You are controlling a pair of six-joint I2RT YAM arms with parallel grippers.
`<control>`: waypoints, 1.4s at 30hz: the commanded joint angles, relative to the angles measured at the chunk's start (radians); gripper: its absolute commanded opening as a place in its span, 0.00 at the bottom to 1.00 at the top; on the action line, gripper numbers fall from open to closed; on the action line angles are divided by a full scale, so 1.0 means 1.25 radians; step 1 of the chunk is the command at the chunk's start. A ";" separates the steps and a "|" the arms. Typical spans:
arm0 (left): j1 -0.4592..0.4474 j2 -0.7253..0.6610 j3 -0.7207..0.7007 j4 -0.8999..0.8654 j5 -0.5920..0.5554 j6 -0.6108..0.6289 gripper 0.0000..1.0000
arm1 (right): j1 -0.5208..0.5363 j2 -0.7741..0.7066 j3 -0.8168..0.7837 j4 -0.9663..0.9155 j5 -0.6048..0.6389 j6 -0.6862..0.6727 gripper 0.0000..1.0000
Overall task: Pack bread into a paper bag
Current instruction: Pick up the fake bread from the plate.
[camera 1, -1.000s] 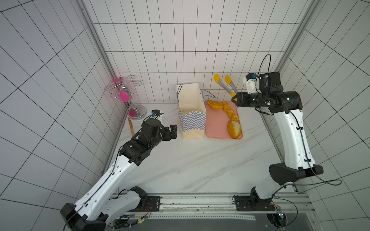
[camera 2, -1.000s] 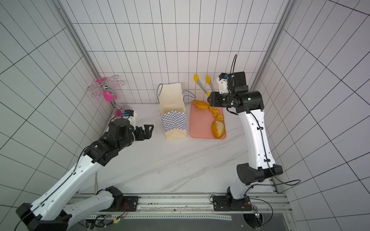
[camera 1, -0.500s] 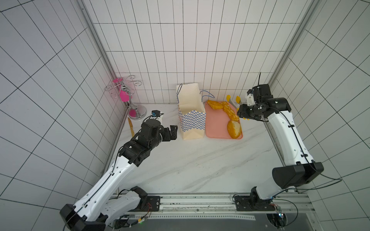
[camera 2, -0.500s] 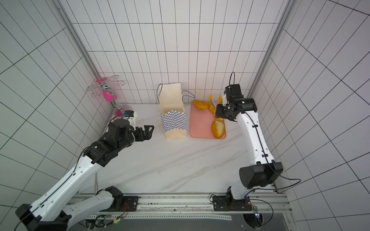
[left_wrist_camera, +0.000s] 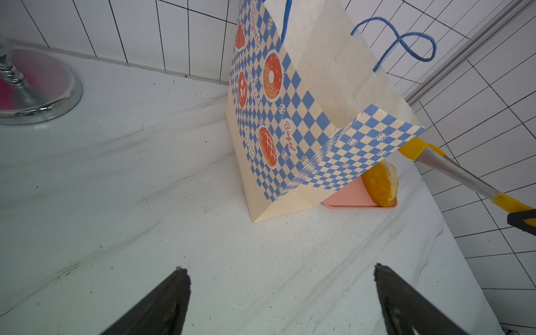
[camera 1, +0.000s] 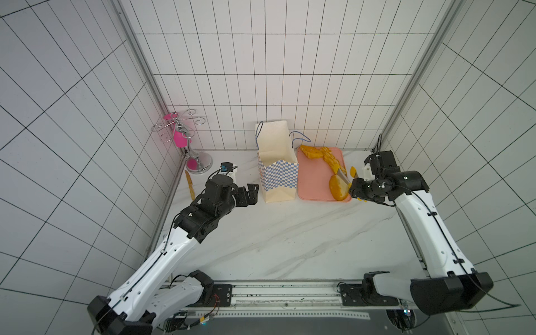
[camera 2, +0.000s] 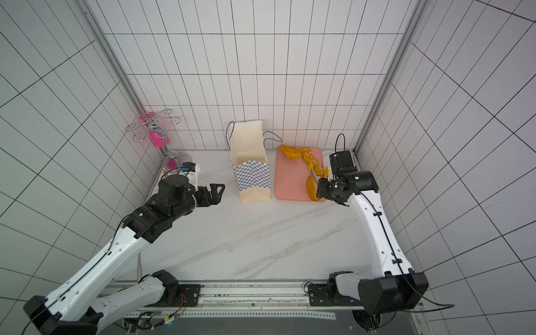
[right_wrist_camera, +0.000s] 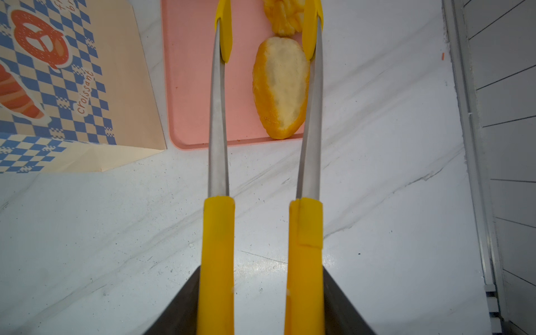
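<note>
The paper bag [camera 1: 277,171] [camera 2: 251,174] stands open at the back of the table, its checkered side clear in the left wrist view [left_wrist_camera: 290,116]. Bread lies on the pink tray [camera 1: 311,179] to its right: an oval roll [camera 1: 338,188] [right_wrist_camera: 280,87] at the near end, a braided loaf [camera 1: 327,156] and another piece [camera 1: 309,151] farther back. My right gripper [camera 1: 356,188] [right_wrist_camera: 261,272] is shut on the yellow tongs [right_wrist_camera: 217,232]. The tong arms stand apart, with the roll between them against one arm. My left gripper [camera 1: 251,193] [left_wrist_camera: 278,269] is open and empty, just left of the bag.
A chrome stand with a pink piece [camera 1: 185,142] occupies the back left corner. A thin orange stick [camera 1: 190,181] lies along the left wall. Tiled walls close in the table on three sides; the right wall is near the tray.
My right arm has come down from high behind the tray to its near right corner, bringing the tongs low around the oval roll. The left arm has stayed put.
</note>
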 commanded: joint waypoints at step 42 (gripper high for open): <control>-0.005 0.013 -0.004 0.021 -0.014 0.025 0.99 | -0.002 0.082 -0.151 0.093 0.003 -0.015 0.57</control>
